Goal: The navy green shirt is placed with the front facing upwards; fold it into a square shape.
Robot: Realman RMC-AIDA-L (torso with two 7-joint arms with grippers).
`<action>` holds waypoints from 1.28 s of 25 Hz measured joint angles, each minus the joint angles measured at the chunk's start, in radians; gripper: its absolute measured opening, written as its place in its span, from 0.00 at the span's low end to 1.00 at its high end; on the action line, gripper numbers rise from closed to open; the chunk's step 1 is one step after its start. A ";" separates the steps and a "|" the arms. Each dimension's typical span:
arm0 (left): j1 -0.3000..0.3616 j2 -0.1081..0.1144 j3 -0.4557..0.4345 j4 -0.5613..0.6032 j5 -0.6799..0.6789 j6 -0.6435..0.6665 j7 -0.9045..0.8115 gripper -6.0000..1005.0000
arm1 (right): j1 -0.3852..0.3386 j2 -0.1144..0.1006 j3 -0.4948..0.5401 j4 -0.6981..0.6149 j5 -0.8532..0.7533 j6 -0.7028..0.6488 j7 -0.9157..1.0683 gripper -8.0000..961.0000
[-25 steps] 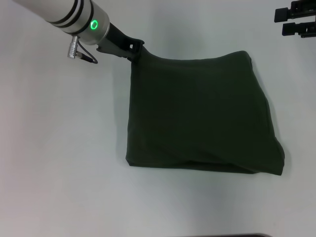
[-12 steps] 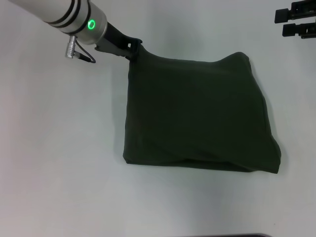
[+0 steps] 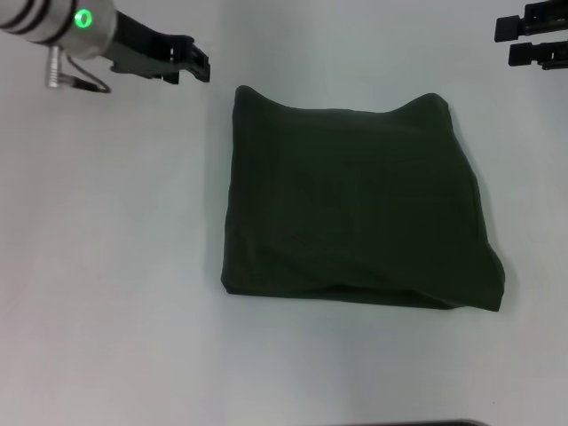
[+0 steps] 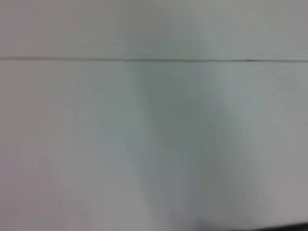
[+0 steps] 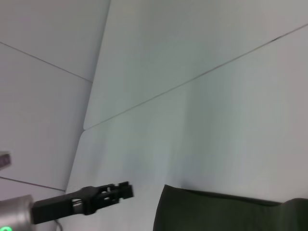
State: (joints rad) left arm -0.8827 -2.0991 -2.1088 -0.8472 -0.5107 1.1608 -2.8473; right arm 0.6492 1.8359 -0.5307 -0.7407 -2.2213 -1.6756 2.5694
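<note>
Left claw point(image 3: 197, 64) hangs empty at far left; right claw point(image 3: 508, 40) parked far right.

One folded navy green shirt point(image 3: 355, 213), two grippers, the left gripper point(image 3: 200, 64) and right gripper point(image 3: 504, 40), on one white table point(image 3: 115, 266)

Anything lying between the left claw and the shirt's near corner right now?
Nothing: in the head view only bare white table separates the left claw from the folded shirt. The right wrist view shows the same gap.

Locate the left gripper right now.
In the head view the left gripper is over bare table at the far left, apart from the folded shirt's far-left corner.
</note>
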 joint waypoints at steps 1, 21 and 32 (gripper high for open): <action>0.022 -0.003 -0.019 -0.044 -0.022 0.049 0.019 0.26 | 0.001 0.000 0.000 0.000 0.000 0.000 0.000 0.62; 0.111 -0.017 -0.043 -0.103 -0.152 0.366 0.118 0.53 | -0.023 0.000 -0.010 0.000 -0.005 -0.007 -0.062 0.62; 0.120 -0.020 -0.044 -0.089 -0.147 0.333 0.119 0.69 | -0.025 0.000 -0.011 0.000 -0.008 -0.009 -0.069 0.62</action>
State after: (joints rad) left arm -0.7626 -2.1189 -2.1524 -0.9357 -0.6580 1.4941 -2.7279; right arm 0.6243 1.8360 -0.5415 -0.7410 -2.2288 -1.6844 2.5003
